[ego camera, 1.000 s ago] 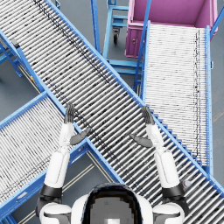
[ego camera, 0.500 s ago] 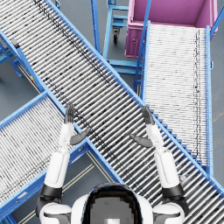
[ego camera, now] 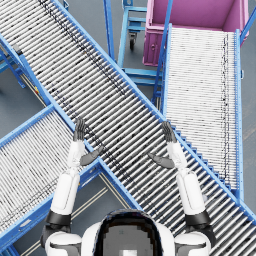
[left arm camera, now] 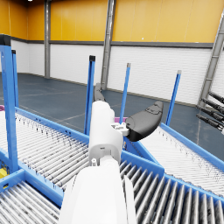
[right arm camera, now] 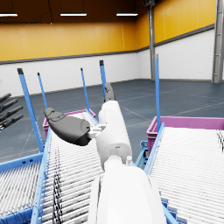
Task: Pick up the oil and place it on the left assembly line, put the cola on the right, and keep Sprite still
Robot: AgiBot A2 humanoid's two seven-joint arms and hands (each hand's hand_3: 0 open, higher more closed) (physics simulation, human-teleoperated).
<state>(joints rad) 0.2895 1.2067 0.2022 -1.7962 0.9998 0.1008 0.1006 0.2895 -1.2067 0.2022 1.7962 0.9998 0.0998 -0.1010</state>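
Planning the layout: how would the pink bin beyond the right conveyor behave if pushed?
The pink bin looks stiff and straight-walled, so it probably would not flex. It dwarfs the right hand, so likely too bulky for one hand. Its base is hidden: slide or roll, I cannot tell.

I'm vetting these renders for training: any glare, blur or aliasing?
Head view: even light, no glare, but dark aliasing speckles along the middle conveyor. Left wrist view: the forearm close up looks soft. Right wrist view: ceiling lights bright, not blooming.
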